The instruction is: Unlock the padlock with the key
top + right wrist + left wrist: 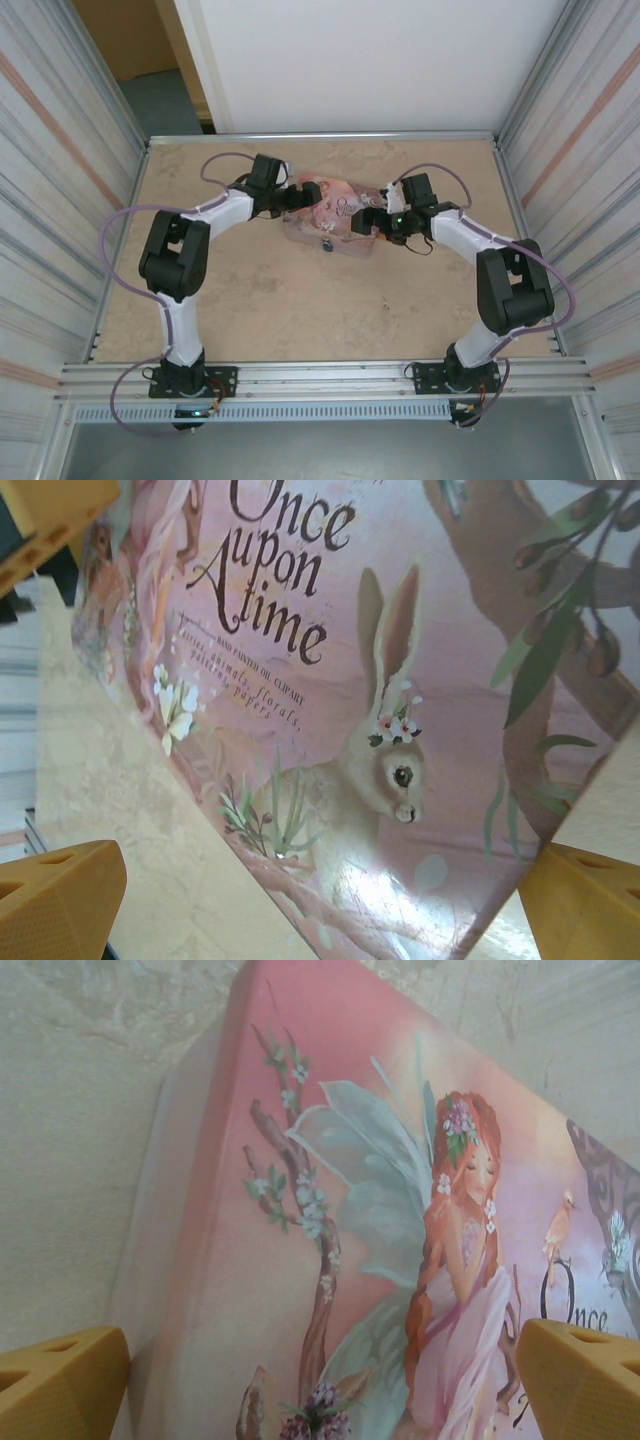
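Observation:
The padlock [327, 243] is a tiny blue spot at the near edge of the pink illustrated tin [335, 215], which lies mid-table. The key is a tiny speck on the bare table in front of the tin, to the right. My left gripper [298, 197] hovers over the tin's left end. In the left wrist view the left gripper [320, 1390] stands open, its yellow fingertips [62, 1380] wide apart above the fairy picture on the tin [300, 1210]. My right gripper [372, 222] is over the tin's right end. The right gripper [320, 905] is open too, yellow fingertips [60, 900] straddling the rabbit picture on the tin [400, 730]. Neither gripper holds anything.
The beige table [300, 300] is fenced by corrugated metal walls [60, 200] on the left and right and a white panel [370, 70] at the back. A yellow finger of the left gripper [45, 520] shows at the top left of the right wrist view.

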